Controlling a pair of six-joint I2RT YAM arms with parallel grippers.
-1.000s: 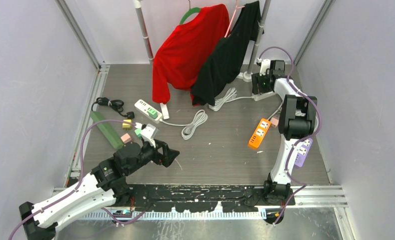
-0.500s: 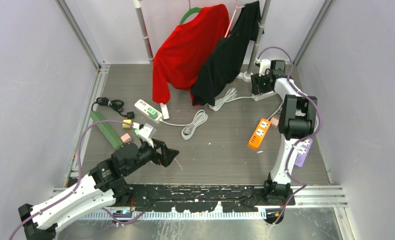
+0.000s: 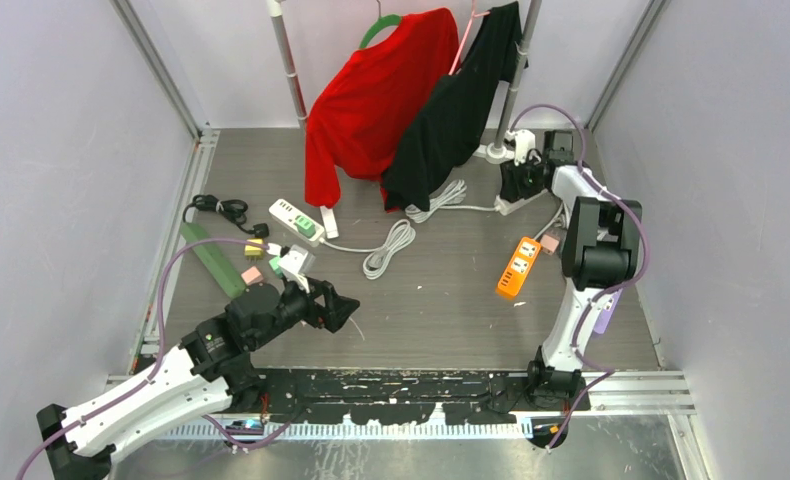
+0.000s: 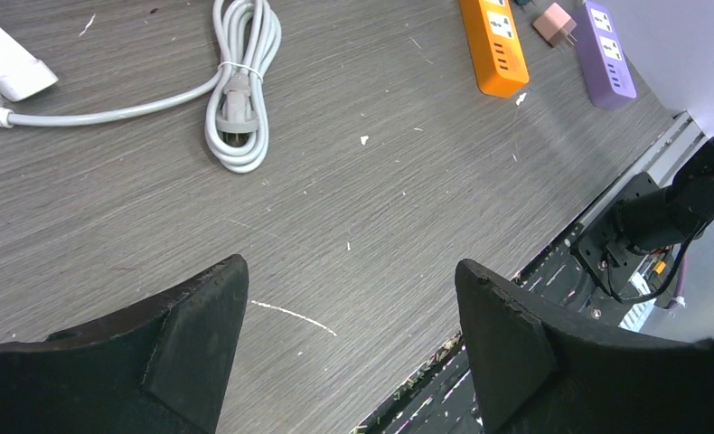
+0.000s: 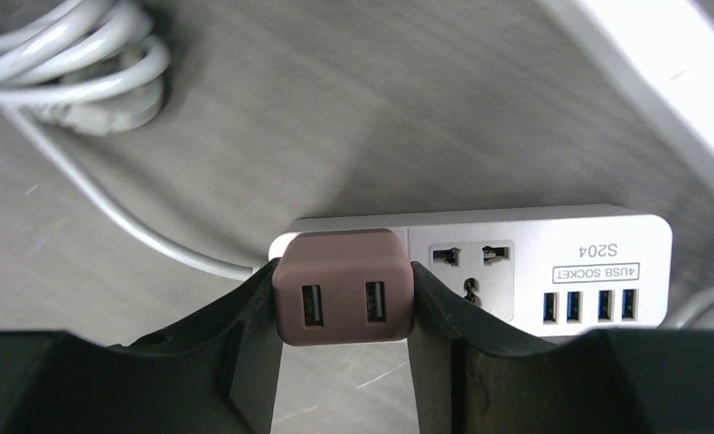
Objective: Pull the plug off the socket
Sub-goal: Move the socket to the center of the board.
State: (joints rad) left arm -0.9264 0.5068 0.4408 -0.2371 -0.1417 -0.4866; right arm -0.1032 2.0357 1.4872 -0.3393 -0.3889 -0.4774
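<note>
My right gripper (image 5: 342, 276) is shut on a brownish-pink two-port USB plug (image 5: 342, 285), one finger on each side. The plug sits at the left end of a white power strip (image 5: 552, 258) marked "4USB SOCKET"; I cannot tell whether its pins are still in the socket. In the top view the right gripper (image 3: 516, 182) is at the far right by the rack's foot, with the white strip (image 3: 508, 206) just below it. My left gripper (image 4: 349, 271) is open and empty over bare floor, at the near left in the top view (image 3: 343, 308).
An orange strip (image 3: 519, 266) and a purple strip (image 3: 604, 305) lie near the right arm. A coiled grey cable (image 3: 389, 247), a white strip with a green plug (image 3: 297, 219) and a green strip (image 3: 212, 258) lie at the left. A red shirt (image 3: 376, 95) and a black garment (image 3: 451, 110) hang at the back.
My right gripper has moved slightly toward the near side with the plug, and the white strip and its cable have shifted with it. The left arm has barely moved.
</note>
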